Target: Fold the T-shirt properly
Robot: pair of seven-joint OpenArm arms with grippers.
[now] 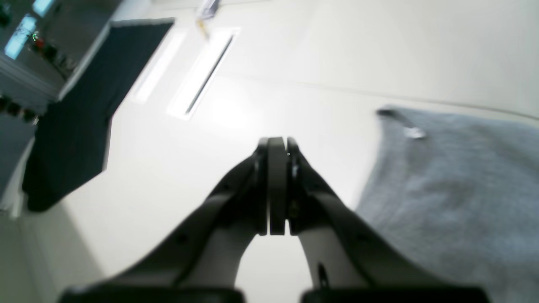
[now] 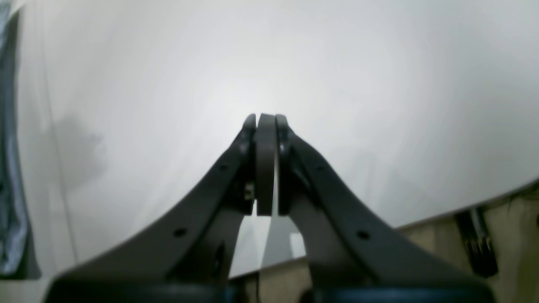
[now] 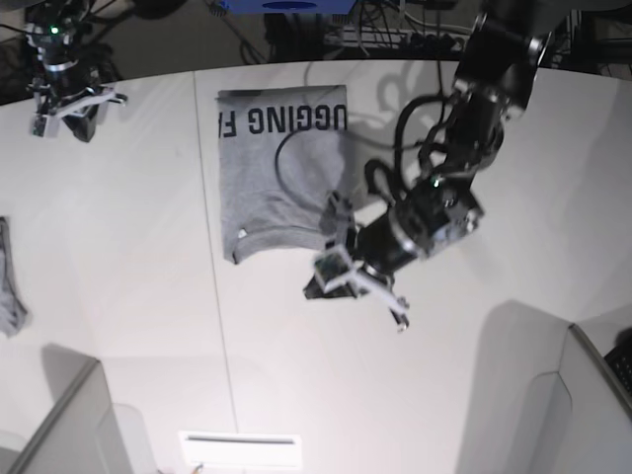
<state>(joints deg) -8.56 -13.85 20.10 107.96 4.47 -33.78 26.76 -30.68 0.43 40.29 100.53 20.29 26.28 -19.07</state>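
The left gripper [image 3: 400, 321] hangs over bare white surface [image 3: 296, 375], jaws pressed together, holding nothing. Just beyond lies the T-shirt [image 3: 281, 178] — already a folded rectangle, seemingly finished. Farthest off, the right gripper [image 3: 39, 126] — jaws pressed together too.

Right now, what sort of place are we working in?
Most likely a robotics lab bench, not a home or laundry: a bare white table holds the folded T-shirt, loose cables and electronics crowd its far edge, and grey partition panels stand at the near corners.
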